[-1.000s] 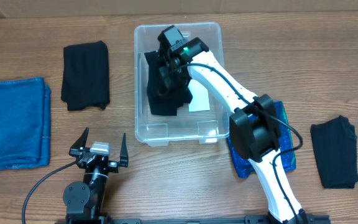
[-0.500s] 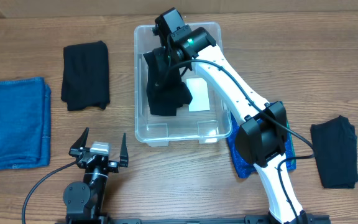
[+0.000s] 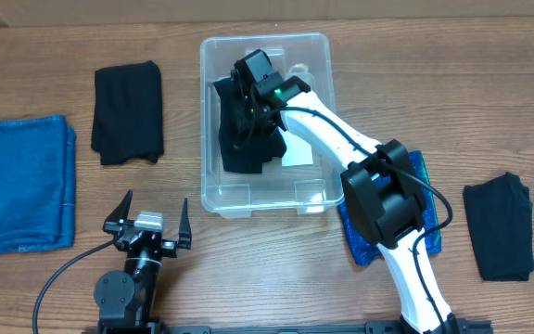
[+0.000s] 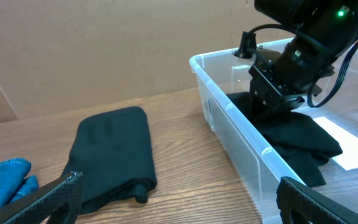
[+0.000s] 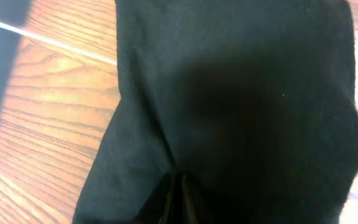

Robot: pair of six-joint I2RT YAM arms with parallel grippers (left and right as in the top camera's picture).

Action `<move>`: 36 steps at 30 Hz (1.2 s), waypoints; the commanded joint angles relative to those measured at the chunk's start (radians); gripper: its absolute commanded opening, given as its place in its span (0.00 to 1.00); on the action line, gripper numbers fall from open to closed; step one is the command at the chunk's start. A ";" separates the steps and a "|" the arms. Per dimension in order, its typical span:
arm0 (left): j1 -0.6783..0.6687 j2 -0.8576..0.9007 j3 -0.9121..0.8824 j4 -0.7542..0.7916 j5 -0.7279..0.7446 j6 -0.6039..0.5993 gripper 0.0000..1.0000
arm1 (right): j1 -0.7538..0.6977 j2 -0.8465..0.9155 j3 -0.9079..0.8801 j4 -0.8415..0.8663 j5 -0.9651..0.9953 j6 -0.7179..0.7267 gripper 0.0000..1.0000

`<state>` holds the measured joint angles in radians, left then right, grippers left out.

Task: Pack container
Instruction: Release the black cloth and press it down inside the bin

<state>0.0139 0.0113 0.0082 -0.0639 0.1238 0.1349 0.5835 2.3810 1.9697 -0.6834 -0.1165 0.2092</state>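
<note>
Overhead: right end effector point(image 3: 242, 119) has dropped back into the container point(image 3: 315, 44) (mid-tabletop point(image 3: 44, 46)), pinched shut on the black cloth point(image 3: 247, 156), so cloth's in but not released; left end effector point(image 3: 154, 206) sits spread on the container's near side. Left wrist: pinch pt hidden behind the right arm point(image 4: 303, 37). Right wrist: mostly fabric, container walls cut off.

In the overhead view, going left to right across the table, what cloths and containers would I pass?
folded blue cloth → folded black cloth → clear container, black garment inside → partly hidden blue cloth → far-right black cloth
</note>
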 commanded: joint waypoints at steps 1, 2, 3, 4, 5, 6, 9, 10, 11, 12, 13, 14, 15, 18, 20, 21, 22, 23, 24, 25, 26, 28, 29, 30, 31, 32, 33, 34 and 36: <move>0.005 -0.006 -0.003 -0.001 0.000 0.007 1.00 | 0.005 0.002 0.002 0.009 -0.009 0.004 0.08; 0.005 -0.006 -0.003 -0.001 0.000 0.007 1.00 | 0.005 -0.005 0.031 0.000 -0.009 0.004 0.08; 0.005 -0.006 -0.003 -0.001 0.000 0.007 1.00 | 0.004 -0.019 0.061 -0.008 -0.008 0.004 0.09; 0.005 -0.006 -0.003 -0.001 0.000 0.007 1.00 | 0.003 -0.032 0.088 -0.017 -0.008 0.004 0.10; 0.005 -0.006 -0.003 -0.001 0.000 0.007 1.00 | 0.000 -0.048 0.121 -0.037 -0.008 0.004 0.12; 0.005 -0.006 -0.003 -0.001 0.000 0.007 1.00 | -0.003 -0.070 0.163 -0.073 -0.008 0.004 0.13; 0.005 -0.006 -0.003 -0.001 0.000 0.007 1.00 | -0.006 -0.105 0.187 -0.174 -0.008 0.005 0.15; 0.005 -0.006 -0.003 -0.001 0.000 0.007 1.00 | -0.006 -0.105 0.187 -0.234 -0.008 0.018 0.15; 0.005 -0.006 -0.003 -0.001 0.000 0.007 1.00 | -0.006 -0.100 0.183 -0.277 -0.006 0.028 0.15; 0.005 -0.006 -0.003 -0.001 0.000 0.007 1.00 | -0.006 -0.095 0.175 -0.316 -0.004 0.027 0.15; 0.005 -0.006 -0.003 -0.001 0.000 0.007 1.00 | -0.006 -0.090 0.154 -0.332 -0.005 0.030 0.15; 0.005 -0.006 -0.003 -0.001 0.000 0.007 1.00 | -0.006 -0.090 0.124 -0.332 -0.005 0.031 0.15; 0.005 -0.006 -0.003 -0.001 0.000 0.007 1.00 | -0.006 -0.090 0.086 -0.323 -0.005 0.032 0.15; 0.005 -0.006 -0.003 -0.001 0.000 0.007 1.00 | -0.006 -0.089 -0.031 -0.240 -0.005 0.032 0.15; 0.005 -0.006 -0.003 -0.001 0.000 0.007 1.00 | -0.006 -0.089 -0.089 -0.193 -0.007 0.063 0.15; 0.005 -0.006 -0.003 -0.001 0.000 0.007 1.00 | -0.006 -0.089 -0.106 -0.182 -0.010 0.082 0.15; 0.005 -0.006 -0.003 -0.001 0.000 0.007 1.00 | -0.006 -0.087 -0.107 -0.181 -0.014 0.084 0.15; 0.005 -0.006 -0.003 -0.001 0.000 0.007 1.00 | -0.005 -0.087 -0.107 -0.177 -0.013 0.083 0.15; 0.005 -0.006 -0.003 -0.001 0.000 0.007 1.00 | -0.005 -0.090 -0.104 -0.166 -0.012 0.082 0.15; 0.005 -0.006 -0.003 -0.001 0.000 0.007 1.00 | -0.005 -0.101 -0.084 -0.150 -0.011 0.076 0.15; 0.005 -0.006 -0.003 -0.001 0.000 0.007 1.00 | -0.007 -0.109 -0.060 -0.145 -0.008 0.076 0.15; 0.005 -0.006 -0.003 -0.001 0.000 0.007 1.00 | -0.013 -0.135 0.016 -0.128 0.011 0.076 0.16; 0.005 -0.006 -0.003 -0.001 0.000 0.007 1.00 | -0.015 -0.140 0.047 -0.124 0.019 0.076 0.16; 0.005 -0.006 -0.003 -0.001 0.000 0.007 1.00 | -0.018 -0.141 0.081 -0.117 0.019 0.076 0.17; 0.005 -0.006 -0.003 -0.001 0.000 0.007 1.00 | -0.019 -0.141 0.100 -0.106 0.018 0.076 0.18; 0.005 -0.006 -0.003 -0.001 0.000 0.007 1.00 | -0.023 -0.141 0.102 -0.072 0.018 0.076 0.20; 0.005 -0.006 -0.003 -0.001 0.000 0.007 1.00 | -0.023 -0.139 0.098 -0.053 0.019 0.076 0.21; 0.005 -0.006 -0.003 -0.001 0.000 0.007 1.00 | -0.023 -0.133 0.094 -0.045 0.023 0.076 0.22; 0.005 -0.006 -0.003 -0.001 0.000 0.007 1.00 | -0.023 -0.116 0.092 -0.040 0.032 0.077 0.22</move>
<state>0.0139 0.0113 0.0082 -0.0639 0.1238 0.1349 0.5640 2.2757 2.0457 -0.7288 -0.1104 0.2844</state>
